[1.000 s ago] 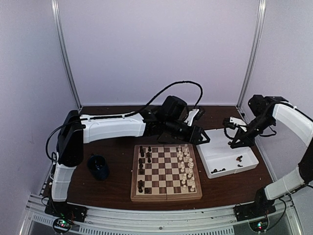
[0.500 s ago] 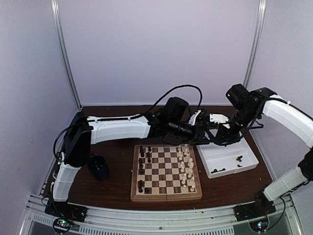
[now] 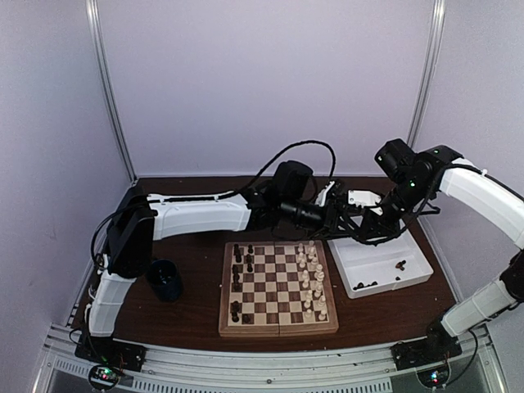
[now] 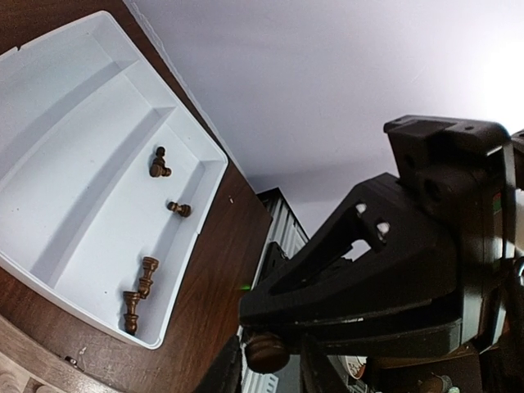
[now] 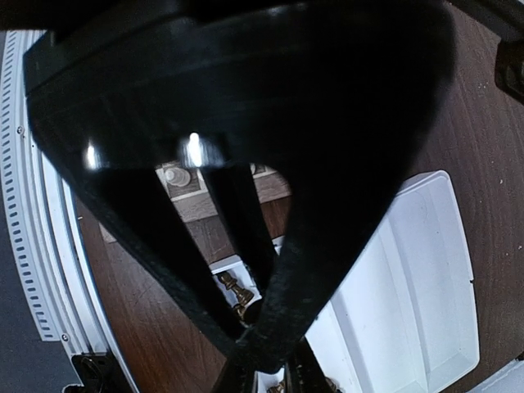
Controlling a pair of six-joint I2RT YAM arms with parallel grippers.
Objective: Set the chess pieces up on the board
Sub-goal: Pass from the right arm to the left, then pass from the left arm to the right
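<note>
Top external view: the dark wooden surface [image 3: 196, 262] carries the checkered board [image 3: 278, 329] near the front. A white tray [image 3: 372, 258] sits just beside its right edge, and a blue cup [image 3: 165, 278] is off to its left. Both arms meet above the board's far right corner, hiding the tray's far end. The right pincer [image 4: 264, 327] is pinched closed with a dark chess piece [image 4: 266, 352] at its tip. The left pincer [image 4: 270, 378] stands narrow around it; I cannot tell if it grips. On the board, dark pieces [image 3: 237, 278] line the left files and cream pieces [image 3: 311, 278] the right. A few loose pieces [image 4: 143, 286] lie in the tray.
</note>
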